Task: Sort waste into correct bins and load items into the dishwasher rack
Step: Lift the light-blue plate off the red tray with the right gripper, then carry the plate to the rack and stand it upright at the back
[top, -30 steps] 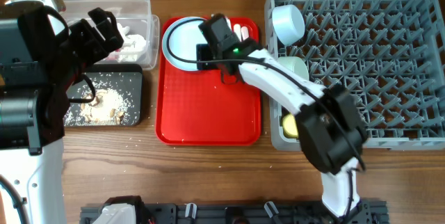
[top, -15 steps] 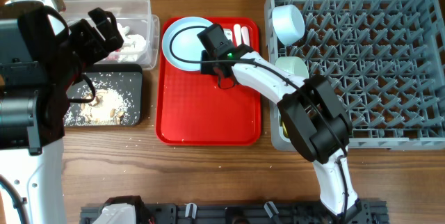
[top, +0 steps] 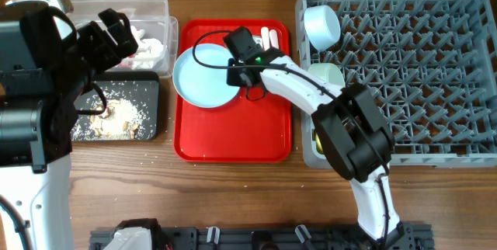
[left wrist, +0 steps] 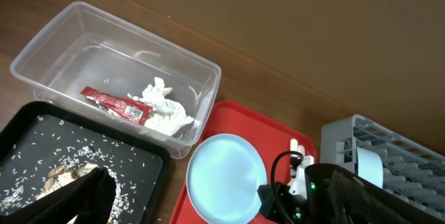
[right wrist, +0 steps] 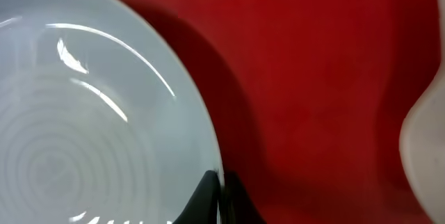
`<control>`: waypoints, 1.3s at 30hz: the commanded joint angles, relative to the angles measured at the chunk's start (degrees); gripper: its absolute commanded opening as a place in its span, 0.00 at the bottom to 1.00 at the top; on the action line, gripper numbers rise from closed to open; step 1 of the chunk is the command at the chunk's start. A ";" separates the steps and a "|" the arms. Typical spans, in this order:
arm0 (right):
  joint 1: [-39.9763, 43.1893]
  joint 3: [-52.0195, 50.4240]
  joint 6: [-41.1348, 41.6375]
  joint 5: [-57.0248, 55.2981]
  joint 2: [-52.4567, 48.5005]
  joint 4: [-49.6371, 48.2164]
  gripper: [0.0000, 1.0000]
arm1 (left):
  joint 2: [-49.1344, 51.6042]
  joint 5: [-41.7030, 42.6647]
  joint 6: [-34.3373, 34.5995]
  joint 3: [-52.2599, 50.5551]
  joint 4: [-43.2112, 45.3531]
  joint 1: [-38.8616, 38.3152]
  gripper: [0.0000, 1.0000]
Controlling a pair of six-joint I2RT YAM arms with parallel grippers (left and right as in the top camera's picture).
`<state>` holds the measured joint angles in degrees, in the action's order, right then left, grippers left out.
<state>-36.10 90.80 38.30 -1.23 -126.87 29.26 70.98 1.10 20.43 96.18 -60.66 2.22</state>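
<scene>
Pale blue round plate [top: 200, 79] slid nearer on flat red serving tray [top: 233, 137].
Right gripper [top: 235, 76] newly clamped on its rim: liftable; left gripper [top: 116, 36] spread wide.

Glossy pale blue plate [right wrist: 83, 147], smooth red tray [right wrist: 313, 57] (plastic-looking)

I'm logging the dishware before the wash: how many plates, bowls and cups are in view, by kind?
plate: 1
bowls: 2, the pale blue bowl and the mint green bowl
yellow cup, partly hidden: 1
Total: 4
</scene>
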 commanded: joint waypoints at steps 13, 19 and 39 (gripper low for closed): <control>0.72 -0.55 -0.87 8.02 -1.40 3.61 0.04 | 0.17 -0.76 -0.70 0.81 0.07 0.31 1.00; 0.72 -0.55 -0.87 9.01 -1.40 5.16 0.04 | 0.17 -0.76 -0.70 0.81 0.07 0.31 1.00; 1.88 0.48 -7.06 1.55 6.97 6.86 0.04 | 0.17 -0.76 -0.70 0.81 0.07 0.31 1.00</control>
<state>-34.92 91.31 33.87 5.78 -125.49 35.20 70.98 1.10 20.43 96.18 -60.66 2.22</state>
